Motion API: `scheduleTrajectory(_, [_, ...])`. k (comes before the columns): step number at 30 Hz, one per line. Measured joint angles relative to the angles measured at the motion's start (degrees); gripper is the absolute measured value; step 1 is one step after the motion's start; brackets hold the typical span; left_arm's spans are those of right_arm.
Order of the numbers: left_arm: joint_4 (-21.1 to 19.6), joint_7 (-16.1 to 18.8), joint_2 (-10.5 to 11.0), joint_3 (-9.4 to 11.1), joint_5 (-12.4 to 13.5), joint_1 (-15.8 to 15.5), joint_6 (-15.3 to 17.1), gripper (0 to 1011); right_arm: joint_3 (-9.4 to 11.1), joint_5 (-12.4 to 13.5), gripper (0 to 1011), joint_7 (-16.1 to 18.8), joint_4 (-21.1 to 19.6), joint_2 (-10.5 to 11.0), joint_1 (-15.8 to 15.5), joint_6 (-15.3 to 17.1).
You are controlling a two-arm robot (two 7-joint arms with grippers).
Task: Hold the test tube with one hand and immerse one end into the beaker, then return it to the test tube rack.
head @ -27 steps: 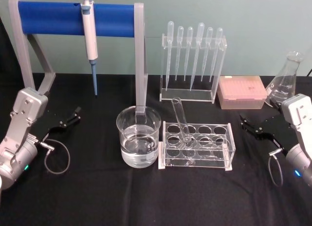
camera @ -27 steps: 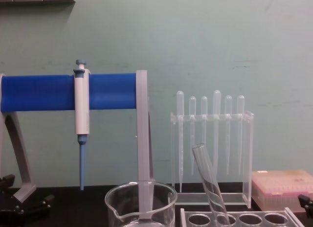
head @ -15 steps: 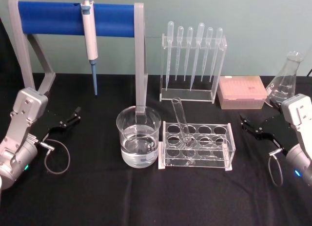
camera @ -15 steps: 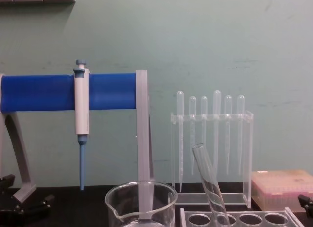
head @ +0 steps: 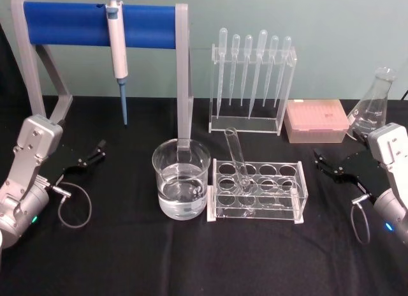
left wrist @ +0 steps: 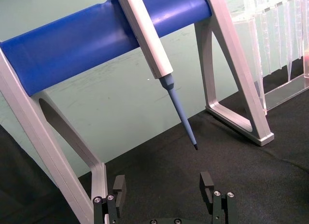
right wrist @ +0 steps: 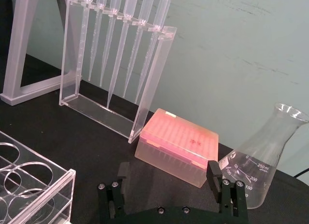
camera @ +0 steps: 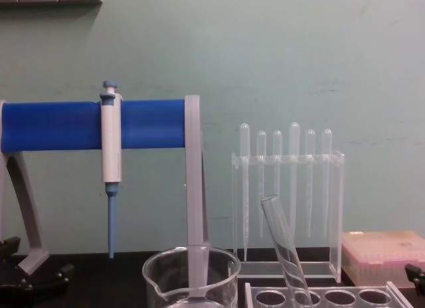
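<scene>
The black, blocky left gripper [head: 97, 150] and right gripper [head: 320, 161] sit low at either side, jaws wide apart and empty. Between them a wide clear glass beaker [head: 160, 175], part filled with clear liquid, stands just beside a clear holed acrylic rack [head: 257, 163]. The long clear glass test tube [head: 236, 157] leans in the rack, its rounded end blurred behind the acrylic. The chest view crops both bases.
</scene>
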Motion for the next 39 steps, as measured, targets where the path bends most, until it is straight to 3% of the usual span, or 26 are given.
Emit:
scheduleTrajectory(13, [0.0,0.0,0.0,0.0,0.0,0.0,0.0,1000,0.5,-0.41,1002,-0.03,-1.37,0.53,-0.95,0.65])
scheduleTrajectory(18, [0.0,0.0,0.0,0.0,0.0,0.0,0.0,1000,1.86,-2.13,1003,-1.67,-7.4,3.15,-4.78,3.46])
scheduleTrajectory(19, [0.0,0.0,0.0,0.0,0.0,0.0,0.0,1000,2.62,-2.7,1002,-2.31,-10.82,4.67,-6.81,4.75])
scheduleTrajectory(23, [0.0,0.0,0.0,0.0,0.0,0.0,0.0,1000,4.92,-2.17,1002,-2.36,-18.26,8.27,-11.33,7.3])
scheduleTrajectory(27, [0.0,0.0,0.0,0.0,0.0,0.0,0.0,1000,6.49,1.09,1002,1.85,-23.03,10.68,-13.75,8.2])
scheduleTrajectory(31, [0.0,0.0,0.0,0.0,0.0,0.0,0.0,1000,5.95,4.7,1003,8.56,-24.39,11.08,-12.8,8.76])
scheduleTrajectory(35, [0.0,0.0,0.0,0.0,0.0,0.0,0.0,1000,3.33,6.56,1002,15.81,-23.68,9.48,-9.02,10.15])
scheduleTrajectory(39, [0.0,0.0,0.0,0.0,0.0,0.0,0.0,1000,1.05,6.37,1003,19.69,-22.23,7.32,-5.65,11.25])
